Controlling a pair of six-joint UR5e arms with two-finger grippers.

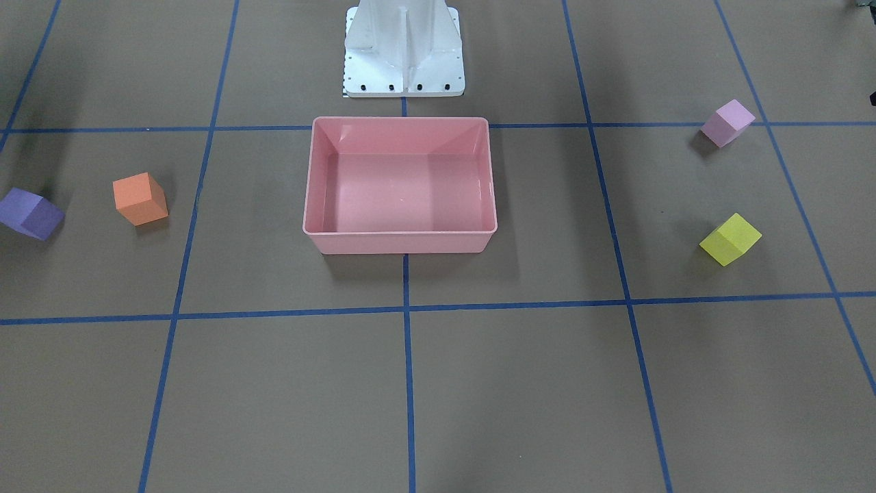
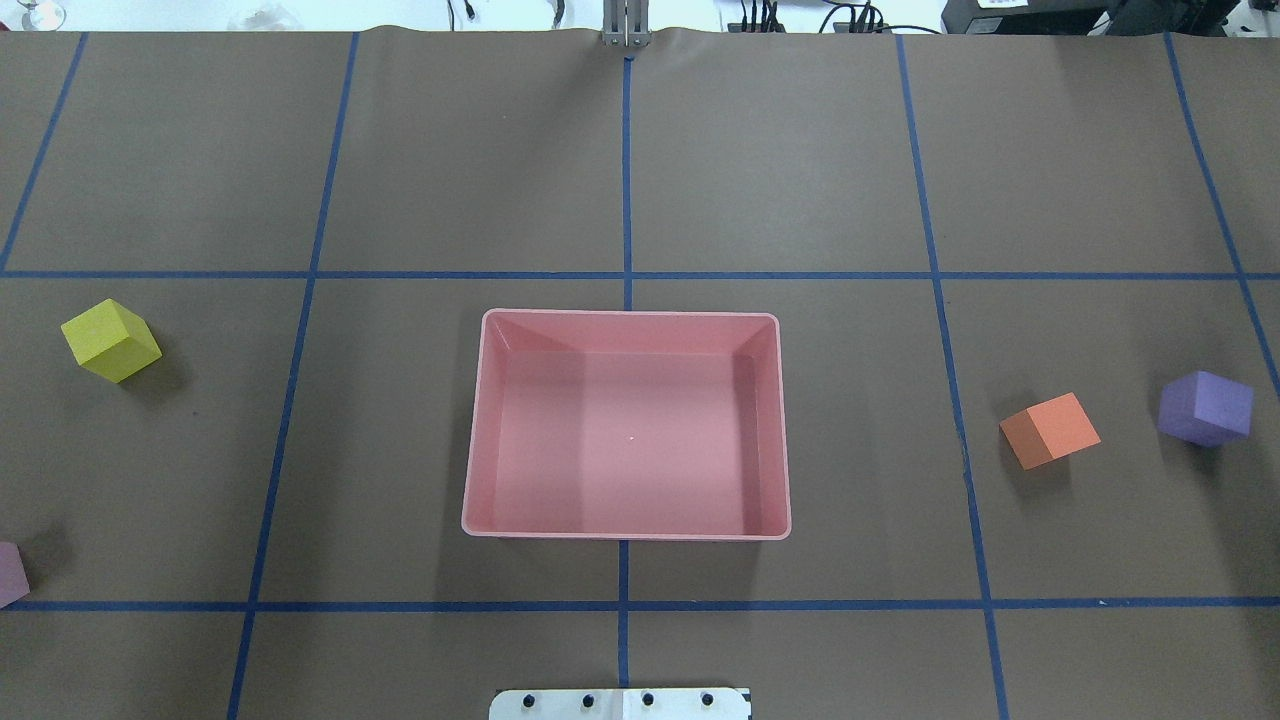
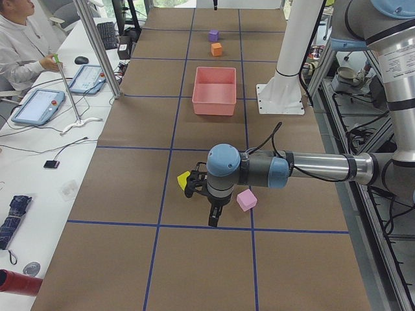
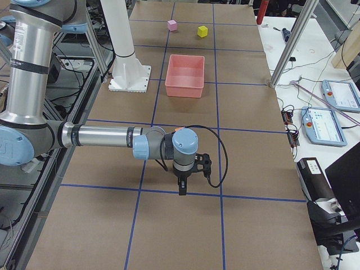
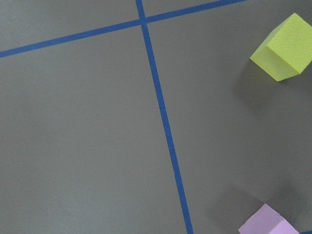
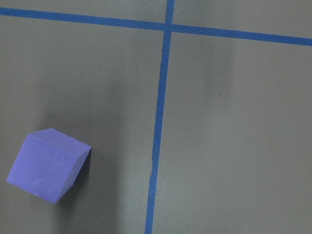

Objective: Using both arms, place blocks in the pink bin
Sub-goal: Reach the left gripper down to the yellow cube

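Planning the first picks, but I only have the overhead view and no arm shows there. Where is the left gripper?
Observer: The left view shows the left gripper above the table, close to the yellow block and the lilac block.
Operator: And the other?
Observer: The right view shows the right gripper pointing down; its wrist camera sees the purple block.
Operator: Lilac is cut off at my edge.
Observer: The front view shows it whole, apart from the yellow block.

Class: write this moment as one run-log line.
salmon-pink plastic bin: empty | robot's left: yellow foam cube, lilac foam cube | robot's right: orange foam cube, purple foam cube | left gripper, right gripper: empty, opening unclear
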